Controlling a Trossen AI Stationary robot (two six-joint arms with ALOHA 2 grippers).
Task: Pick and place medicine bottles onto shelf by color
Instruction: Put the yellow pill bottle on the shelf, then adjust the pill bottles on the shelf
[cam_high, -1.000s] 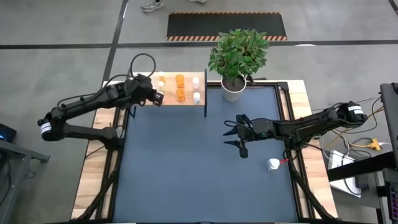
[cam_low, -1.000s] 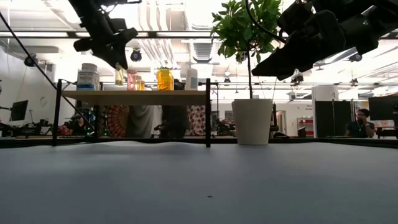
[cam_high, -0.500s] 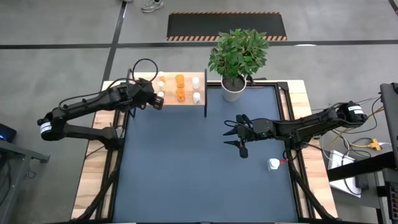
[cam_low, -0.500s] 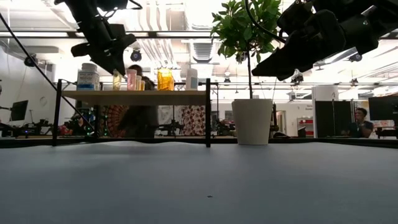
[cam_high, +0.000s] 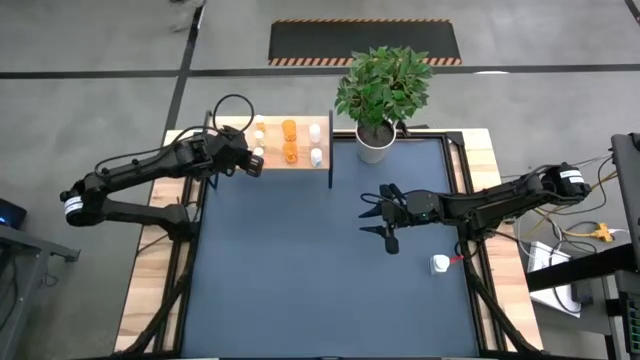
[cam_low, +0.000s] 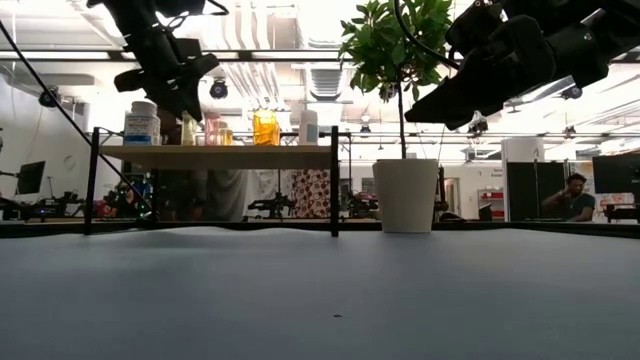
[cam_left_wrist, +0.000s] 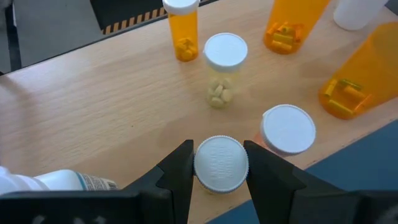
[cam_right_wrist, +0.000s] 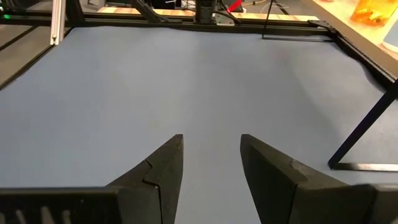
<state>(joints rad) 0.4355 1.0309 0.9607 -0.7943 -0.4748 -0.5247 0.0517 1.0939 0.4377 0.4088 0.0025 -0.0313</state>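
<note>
White-capped bottle (cam_left_wrist: 221, 163) clenched in left tool (cam_left_wrist: 219, 168), lowered onto shelf (cam_left_wrist: 112, 112), right tool (cam_right_wrist: 211, 163) unmoved, released.

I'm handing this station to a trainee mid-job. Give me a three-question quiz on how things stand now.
1. True or false: the left claw is closed around a white-capped bottle over the shelf.
2. What does the right claw hold?
A. an orange bottle
B. nothing
C. the plant pot
3. Fill in: in the high view, the potted plant stands at the table's far edge, just to the ____ of the shelf.

Key:
1. True; its fingers flank the cap on both sides.
2. B; it hangs open above bare blue tabletop.
3. right
</note>
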